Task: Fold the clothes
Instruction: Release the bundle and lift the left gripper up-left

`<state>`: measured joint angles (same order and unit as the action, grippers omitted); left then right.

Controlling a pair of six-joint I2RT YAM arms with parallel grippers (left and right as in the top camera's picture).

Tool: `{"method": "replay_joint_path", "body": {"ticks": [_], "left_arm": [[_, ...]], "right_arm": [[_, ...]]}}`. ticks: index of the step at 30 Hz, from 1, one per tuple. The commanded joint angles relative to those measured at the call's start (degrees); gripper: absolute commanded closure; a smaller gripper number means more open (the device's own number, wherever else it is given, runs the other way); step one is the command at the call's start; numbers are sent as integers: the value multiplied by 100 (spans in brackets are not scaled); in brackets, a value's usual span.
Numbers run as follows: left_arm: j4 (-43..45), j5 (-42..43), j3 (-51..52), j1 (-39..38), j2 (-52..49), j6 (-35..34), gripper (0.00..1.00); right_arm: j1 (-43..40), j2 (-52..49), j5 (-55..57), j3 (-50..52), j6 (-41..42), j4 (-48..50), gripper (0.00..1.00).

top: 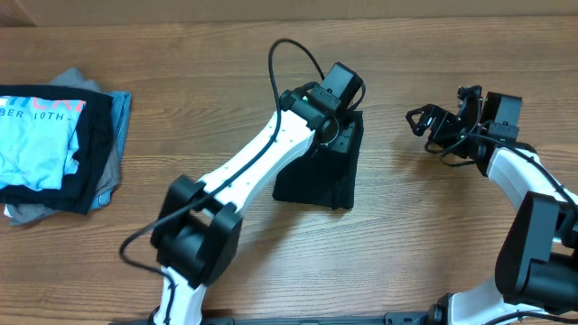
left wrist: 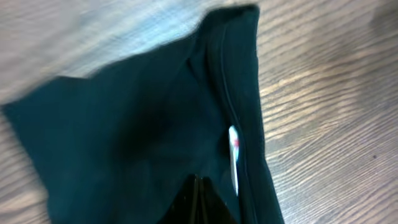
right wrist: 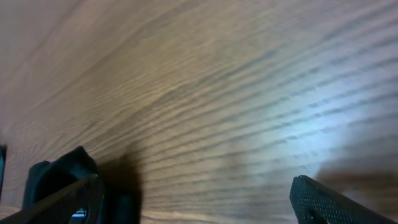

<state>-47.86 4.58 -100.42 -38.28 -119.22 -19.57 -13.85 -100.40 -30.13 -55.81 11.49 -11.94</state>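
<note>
Black garment (top: 318,181) lies folded mid-table, far edge drawn up narrow under left gripper (top: 336,134). Left wrist view: fingers (left wrist: 198,190) pressed together, empty above dark fabric just beside white neck tag (left wrist: 234,155). Right gripper (top: 426,119) hangs well apart on garment's right, fingers spread wide above wooden table (top: 424,244). Pile (top: 90,153) at table's left end: light blue T-shirt (top: 36,135) with white lettering atop black and grey layers.
</note>
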Motion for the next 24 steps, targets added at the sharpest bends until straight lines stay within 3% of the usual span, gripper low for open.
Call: {"method": "replay_joint_path", "body": {"ticks": [1, 7, 19, 24], "left_arm": [[271, 1499, 116, 11, -461, 35, 96], [247, 2050, 118, -76, -553, 286, 96], [70, 2081, 251, -160, -553, 284, 96], [356, 2035, -188, 11, -162, 282, 96]], "right_arm": [[-15, 107, 120, -11, 57, -61, 0], [-15, 107, 120, -11, 55, -61, 0], [-15, 107, 120, -11, 55, -61, 0], [-15, 107, 120, -11, 55, -61, 0]]}}
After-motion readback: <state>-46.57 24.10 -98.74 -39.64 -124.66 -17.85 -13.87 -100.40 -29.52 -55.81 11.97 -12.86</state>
